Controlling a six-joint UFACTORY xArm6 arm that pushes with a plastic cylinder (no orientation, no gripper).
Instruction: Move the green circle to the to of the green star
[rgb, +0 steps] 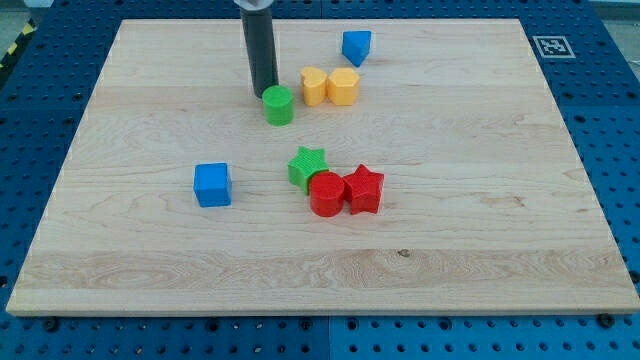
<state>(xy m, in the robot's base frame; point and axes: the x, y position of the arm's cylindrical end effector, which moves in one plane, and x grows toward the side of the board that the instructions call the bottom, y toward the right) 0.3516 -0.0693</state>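
Note:
The green circle (279, 105) stands on the wooden board, left of the yellow blocks. My tip (264, 94) is at its upper left edge, touching or almost touching it. The green star (307, 167) lies below the circle, a little to the view's right, with a clear gap between them. The star touches the red circle (326, 194) at its lower right.
A red star (364, 190) sits right of the red circle. Two yellow blocks (314, 86) (343, 86) stand side by side right of the green circle. A blue block (356, 46) is near the view's top; a blue cube (212, 185) lies left of the green star.

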